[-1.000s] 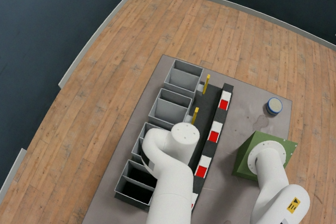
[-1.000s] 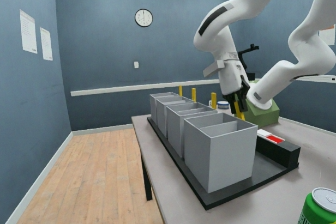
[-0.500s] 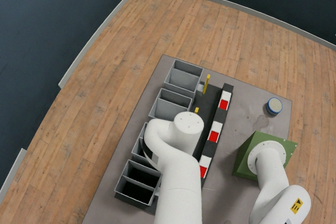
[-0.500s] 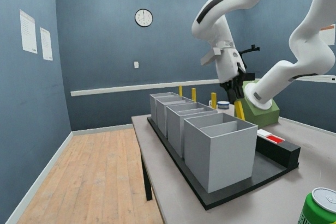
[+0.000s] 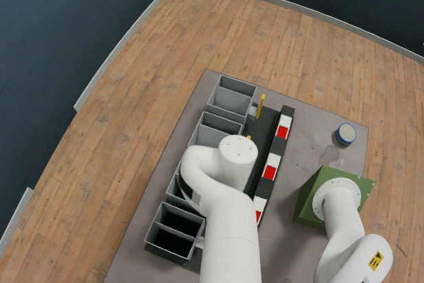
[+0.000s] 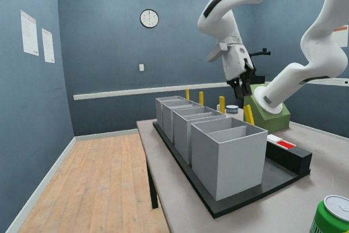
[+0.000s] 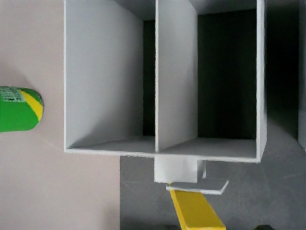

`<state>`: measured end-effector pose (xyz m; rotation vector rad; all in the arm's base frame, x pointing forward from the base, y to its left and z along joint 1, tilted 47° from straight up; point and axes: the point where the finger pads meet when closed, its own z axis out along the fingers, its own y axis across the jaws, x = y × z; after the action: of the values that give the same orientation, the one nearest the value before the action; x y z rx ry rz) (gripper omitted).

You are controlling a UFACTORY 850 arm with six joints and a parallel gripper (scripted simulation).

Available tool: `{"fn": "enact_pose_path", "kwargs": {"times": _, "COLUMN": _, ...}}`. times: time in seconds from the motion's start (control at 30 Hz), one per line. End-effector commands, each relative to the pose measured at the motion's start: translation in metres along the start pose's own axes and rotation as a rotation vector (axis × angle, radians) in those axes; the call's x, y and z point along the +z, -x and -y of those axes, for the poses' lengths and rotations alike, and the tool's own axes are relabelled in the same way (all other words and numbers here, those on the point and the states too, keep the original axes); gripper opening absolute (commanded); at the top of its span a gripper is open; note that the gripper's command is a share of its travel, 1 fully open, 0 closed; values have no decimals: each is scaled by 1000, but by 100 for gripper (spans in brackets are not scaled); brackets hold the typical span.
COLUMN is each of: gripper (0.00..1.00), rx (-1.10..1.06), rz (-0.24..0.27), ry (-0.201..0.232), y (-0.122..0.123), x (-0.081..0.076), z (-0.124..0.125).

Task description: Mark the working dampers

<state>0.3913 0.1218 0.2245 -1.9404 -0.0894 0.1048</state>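
Observation:
Four grey open-topped dampers stand in a row on a black base [image 6: 241, 198]: the nearest [image 6: 226, 161] [image 5: 175, 233], the second [image 6: 187, 130], the third [image 6: 170, 113] [image 5: 213, 133] and the farthest [image 5: 231, 100]. Each has a yellow lever; the nearest lever [image 6: 249, 115] [image 7: 195, 210] leans a little. The wrist view looks down into the nearest damper [image 7: 110, 80], whose blade [image 7: 175, 75] stands on edge. My gripper [image 6: 243, 93] hangs partly open and empty just above that lever. Three slider covers show in the top view [image 5: 284, 121] [image 5: 273, 160] [image 5: 259, 203], each beside a red patch [image 5: 281, 132]. The nearest slider [image 6: 285, 144] also shows red.
A green can [image 6: 331, 215] [image 7: 17, 109] stands near the table's front corner. A blue-and-white round tub [image 5: 345, 133] [image 6: 232, 109] stands at the far end. The arm's green base block [image 5: 310, 199] [image 6: 272, 118] sits behind the black slider rail [image 6: 289, 159].

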Motion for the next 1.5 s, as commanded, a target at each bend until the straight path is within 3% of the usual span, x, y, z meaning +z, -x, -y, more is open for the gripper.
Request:
{"fn": "enact_pose_path", "kwargs": {"times": 0.0, "gripper": 39, "rx": -3, "rz": 0, "ry": 120, "y": -36, "x": -3, "z": 24}}
{"fn": "enact_pose_path", "kwargs": {"times": 0.3, "gripper": 39, "rx": -2, "rz": 2, "ry": 285, "y": -84, "x": -6, "z": 56}}
{"fn": "enact_pose_path", "kwargs": {"times": 0.37, "gripper": 39, "rx": -2, "rz": 2, "ry": 285, "y": -84, "x": -6, "z": 56}}
{"fn": "enact_pose_path", "kwargs": {"times": 0.43, "gripper": 39, "rx": -2, "rz": 0, "ry": 357, "y": -105, "x": -8, "z": 70}}
{"fn": "enact_pose_path", "kwargs": {"times": 0.47, "gripper": 39, "rx": -3, "rz": -2, "ry": 371, "y": -109, "x": -8, "z": 73}}
{"fn": "enact_pose_path", "kwargs": {"times": 1.47, "gripper": 39, "rx": -3, "rz": -3, "ry": 377, "y": -111, "x": -8, "z": 75}}
